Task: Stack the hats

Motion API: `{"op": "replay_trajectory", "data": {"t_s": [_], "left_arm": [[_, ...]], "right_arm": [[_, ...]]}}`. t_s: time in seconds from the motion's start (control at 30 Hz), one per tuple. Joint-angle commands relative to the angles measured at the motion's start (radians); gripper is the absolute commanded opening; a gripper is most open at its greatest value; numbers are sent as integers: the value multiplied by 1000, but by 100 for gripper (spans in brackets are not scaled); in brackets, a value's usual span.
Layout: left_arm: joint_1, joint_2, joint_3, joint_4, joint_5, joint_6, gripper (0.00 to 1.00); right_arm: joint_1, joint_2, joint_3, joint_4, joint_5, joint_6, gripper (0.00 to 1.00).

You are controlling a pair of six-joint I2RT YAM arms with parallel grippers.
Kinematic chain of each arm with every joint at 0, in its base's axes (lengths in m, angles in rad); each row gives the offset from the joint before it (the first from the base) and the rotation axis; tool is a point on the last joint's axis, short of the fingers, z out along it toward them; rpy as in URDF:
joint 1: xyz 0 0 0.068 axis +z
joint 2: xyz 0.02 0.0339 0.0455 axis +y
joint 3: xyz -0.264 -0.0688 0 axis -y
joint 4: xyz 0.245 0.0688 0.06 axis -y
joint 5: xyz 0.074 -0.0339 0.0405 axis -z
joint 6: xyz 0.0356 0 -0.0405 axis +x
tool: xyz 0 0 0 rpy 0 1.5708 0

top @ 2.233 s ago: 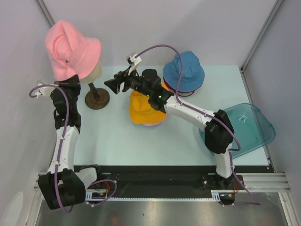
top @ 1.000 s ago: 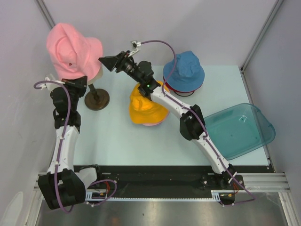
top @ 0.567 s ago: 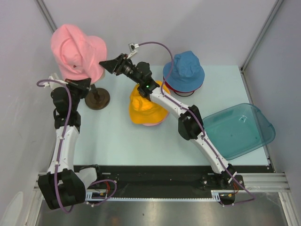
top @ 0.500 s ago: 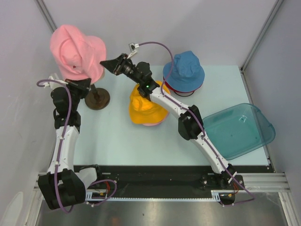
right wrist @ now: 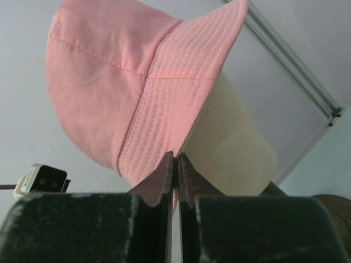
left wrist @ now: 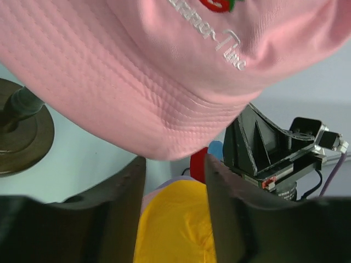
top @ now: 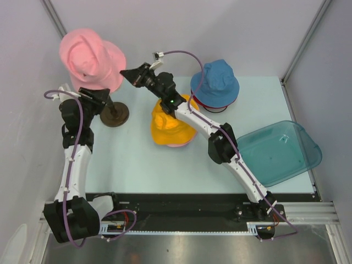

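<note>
Right end effector [right wrist: 174,160]: closed on the brim edge of the pink hat [top: 88,52].
Left end effector [left wrist: 174,167]: fingers apart, brim just above them.
Pink hat: tilted over mannequin head [right wrist: 230,137], ahead of right end effector.

pink hat [left wrist: 137,71] hangs just above the left gripper [left wrist: 173,164], whose fingers [left wrist: 118,208] stand apart; orange hat [left wrist: 170,224] lies beyond them, brown stand base [left wrist: 22,131] off to its left.
</note>
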Motion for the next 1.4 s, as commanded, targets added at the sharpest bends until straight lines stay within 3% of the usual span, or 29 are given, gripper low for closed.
{"op": "replay_trajectory", "data": {"t_s": [0.0,0.27,0.4,0.87,0.97,1.0,1.1,1.37], "left_arm": [[-9,-15,67,-21,15,28,64],[20,-28,103,-67,-7,48,84],[33,-19,115,-63,3,44,89],[77,6,188,-64,0,38,95],[96,11,228,-84,7,47,96],[96,9,239,-95,4,76,97],[96,0,273,-157,-19,142,98],[97,-65,313,-300,-150,238,100]], "right_arm": [[3,-10,43,-79,86,14,0],[6,-5,40,-180,144,32,0],[7,2,41,-216,187,43,0],[27,16,43,-260,299,100,0],[26,13,20,-210,272,105,9],[27,6,11,-193,255,102,21],[23,-39,-61,-78,214,83,41],[21,-177,-221,37,213,-36,70]]}}
